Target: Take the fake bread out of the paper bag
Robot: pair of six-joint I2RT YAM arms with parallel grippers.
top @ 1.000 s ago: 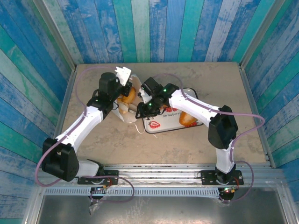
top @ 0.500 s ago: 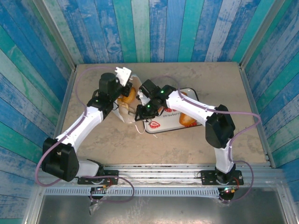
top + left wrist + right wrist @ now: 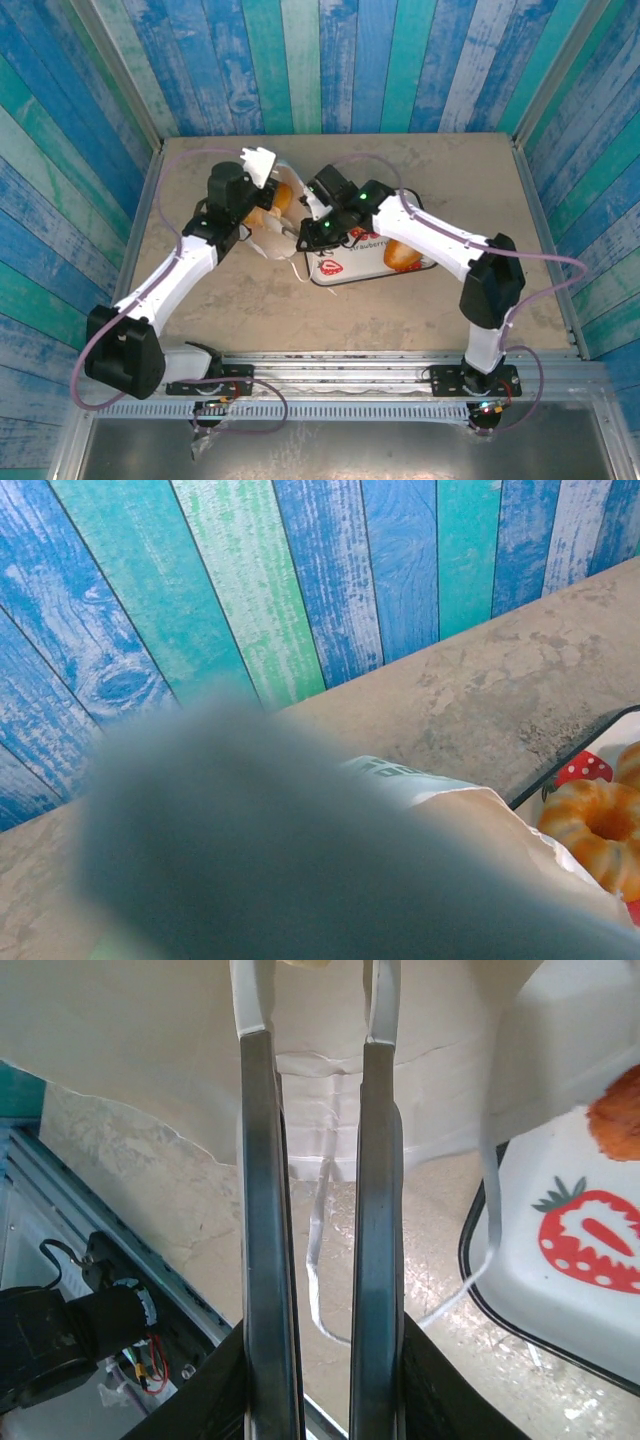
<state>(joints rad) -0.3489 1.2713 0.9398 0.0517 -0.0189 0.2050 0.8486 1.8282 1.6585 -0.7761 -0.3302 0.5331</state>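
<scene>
The white paper bag [image 3: 262,240] lies on its side at the table's middle left, mouth toward the tray. Orange fake bread [image 3: 283,197] shows inside its mouth. My left gripper [image 3: 260,160] holds the bag's upper rim, shut on it; in the left wrist view a blurred dark shape hides the jaws, with the bag's lettered side [image 3: 400,777] beyond. My right gripper [image 3: 315,1000] is at the bag's mouth [image 3: 298,235], fingers parallel with a narrow gap, a piece of bread gripped between their tips, bag paper [image 3: 150,1040] behind. A golden loaf [image 3: 403,255] and a ring-shaped bun [image 3: 600,825] lie on the tray.
The white strawberry-print tray [image 3: 345,268] sits right of the bag, its rim [image 3: 480,1260] close to my right fingers. A thin white bag handle [image 3: 318,1260] trails on the table below the gripper. Blue plank walls enclose the table on three sides.
My left gripper has stayed almost still at the bag's rim. My right gripper has shifted a little at the bag's mouth, its elbow swinging right.
</scene>
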